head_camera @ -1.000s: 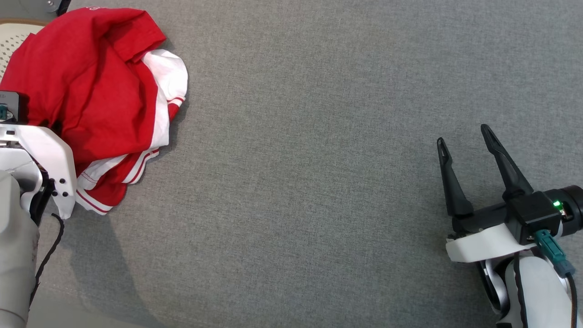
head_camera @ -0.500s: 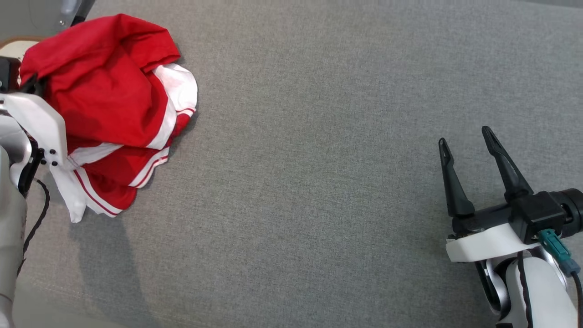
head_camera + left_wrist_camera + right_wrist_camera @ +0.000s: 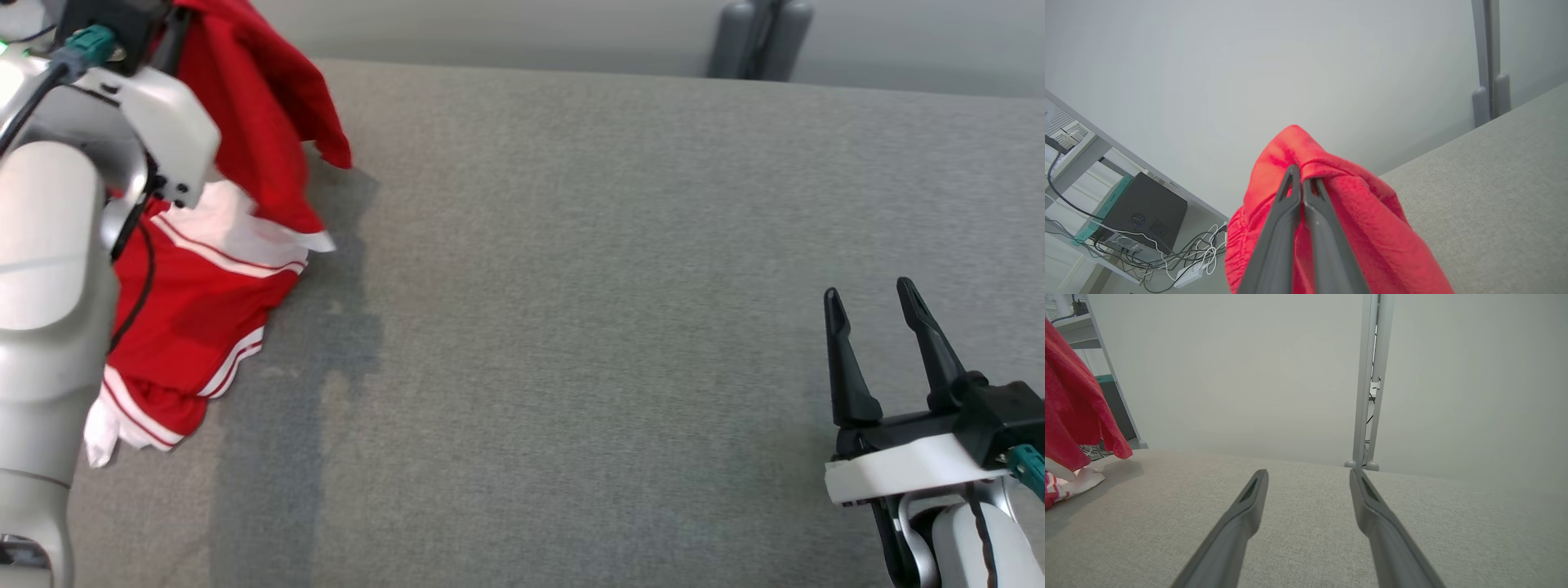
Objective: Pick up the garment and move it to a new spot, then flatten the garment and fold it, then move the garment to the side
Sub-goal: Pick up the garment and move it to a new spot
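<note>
Left gripper [image 3: 1302, 183]: the two long dark fingers are pressed together, pinching a fold of the red fabric garment with white, red-striped trim [image 3: 237, 269]. In the left wrist view the red cloth bunches over and around both fingertips and drapes away below them.

Garment position: far left of the grey textile-covered work surface [image 3: 612, 327], near its back edge. The upper part is raised off the surface and hangs from the left gripper. The lower part, with the white striped bands, lies crumpled on the surface beside the pale left forearm [image 3: 49, 286]. In the right wrist view a white fold touches the surface under the hanging red cloth. The garment casts a shadow on the surface to its right.

Right gripper [image 3: 869, 289]: fingers spread wide apart, nothing between them. It sits low over the near right part of the surface, well apart from the garment, fingers pointing toward the back edge.

Background: a grey upright post [image 3: 759, 37] behind the surface. In the left wrist view, a black computer case [image 3: 1143, 208] and tangled cables [image 3: 1180, 257] sit under a grey shelf frame.
</note>
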You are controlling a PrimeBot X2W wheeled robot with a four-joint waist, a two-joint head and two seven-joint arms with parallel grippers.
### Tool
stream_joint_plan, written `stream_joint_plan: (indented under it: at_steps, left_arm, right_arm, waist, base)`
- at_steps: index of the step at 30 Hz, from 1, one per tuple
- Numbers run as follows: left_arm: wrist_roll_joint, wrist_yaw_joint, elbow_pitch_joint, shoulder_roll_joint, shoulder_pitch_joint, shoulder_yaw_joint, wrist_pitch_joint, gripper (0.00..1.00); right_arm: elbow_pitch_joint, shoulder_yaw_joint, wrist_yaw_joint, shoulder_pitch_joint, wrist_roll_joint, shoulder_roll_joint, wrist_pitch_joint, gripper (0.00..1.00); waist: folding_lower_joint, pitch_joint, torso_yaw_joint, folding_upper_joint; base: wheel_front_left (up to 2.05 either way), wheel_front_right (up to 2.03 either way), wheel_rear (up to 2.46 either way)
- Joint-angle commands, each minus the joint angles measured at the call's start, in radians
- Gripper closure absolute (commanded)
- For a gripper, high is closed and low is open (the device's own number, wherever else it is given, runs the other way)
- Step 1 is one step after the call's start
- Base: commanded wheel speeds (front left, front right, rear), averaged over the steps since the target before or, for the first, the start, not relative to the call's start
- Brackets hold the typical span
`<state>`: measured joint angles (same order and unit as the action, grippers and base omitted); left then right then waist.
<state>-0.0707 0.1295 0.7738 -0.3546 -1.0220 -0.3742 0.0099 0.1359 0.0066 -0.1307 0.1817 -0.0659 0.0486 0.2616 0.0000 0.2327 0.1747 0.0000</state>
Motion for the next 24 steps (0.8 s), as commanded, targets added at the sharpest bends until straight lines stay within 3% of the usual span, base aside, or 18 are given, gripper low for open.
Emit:
stream_joint_plan:
  at_steps: [1,7,13,17,24]
  left_arm:
    - [-0.002,-0.001,-0.034,0.011,-0.018,-0.023,0.005,1.0]
    - [-0.046,0.0,-0.163,0.06,-0.013,-0.106,0.038,1.0]
    - [-0.113,-0.01,-0.243,0.174,0.078,-0.137,0.029,1.0]
    - [-0.15,-0.03,-0.229,0.245,0.172,-0.162,-0.013,1.0]
    - [-0.176,-0.056,-0.115,0.283,0.292,-0.204,-0.099,1.0]
  right_arm:
    - [0.001,-0.013,0.0,-0.019,-0.014,0.004,0.005,0.0]
    - [0.0,-0.057,0.0,-0.049,-0.032,0.004,0.005,0.0]
    - [-0.003,-0.084,0.0,-0.059,-0.041,0.004,0.005,0.0]
    - [-0.007,-0.088,0.0,-0.053,-0.047,0.004,0.005,0.0]
    - [-0.014,-0.089,0.0,-0.032,-0.049,0.004,0.005,0.0]
  waist:
    - [0.0,-0.046,-0.05,0.0]
    - [0.0,-0.077,-0.104,0.0]
    - [0.0,-0.078,-0.149,0.0]
    - [0.0,-0.063,-0.177,0.0]
    - [0.0,-0.033,-0.216,0.0]
  base:
    - [0.0,0.0,0.0]
    - [0.0,0.0,0.0]
    - [0.0,0.0,0.0]
    - [0.0,0.0,0.0]
    - [0.0,0.0,0.0]
